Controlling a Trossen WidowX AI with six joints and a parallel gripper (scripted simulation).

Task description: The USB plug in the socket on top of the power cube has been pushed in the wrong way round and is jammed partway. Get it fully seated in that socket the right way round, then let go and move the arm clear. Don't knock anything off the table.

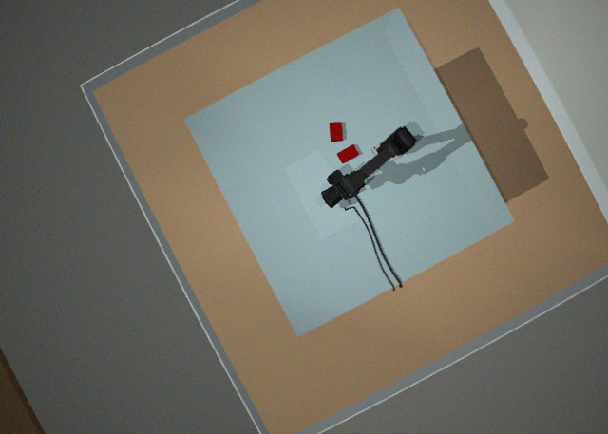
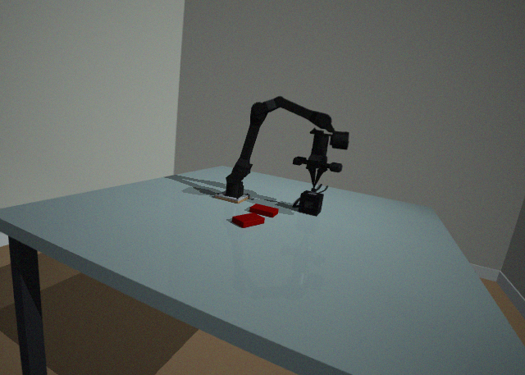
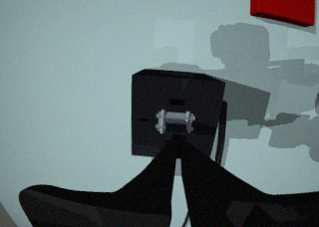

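The power cube (image 2: 310, 203) (image 3: 150, 95) is a black box standing on the table. In the wrist view a silver metal fitting (image 3: 174, 118) shows on its top, around a dark opening. My gripper (image 2: 313, 188) (image 3: 177, 147) points down at the cube's top and is shut on the USB plug. The plug is small and dark and mostly hidden by the fingertips. Its tip appears beside the silver fitting; I cannot tell its depth in the socket or which way round it is. In the top view the arm covers the cube.
Two red blocks (image 1: 335, 131) (image 1: 348, 153) (image 2: 248, 220) (image 2: 264, 210) lie on the table near the cube; one red block (image 3: 283, 5) shows at the wrist view's upper right. Black cables (image 1: 373, 235) run from the cube to the table edge. The arm base (image 2: 234, 189) stands beyond the blocks.
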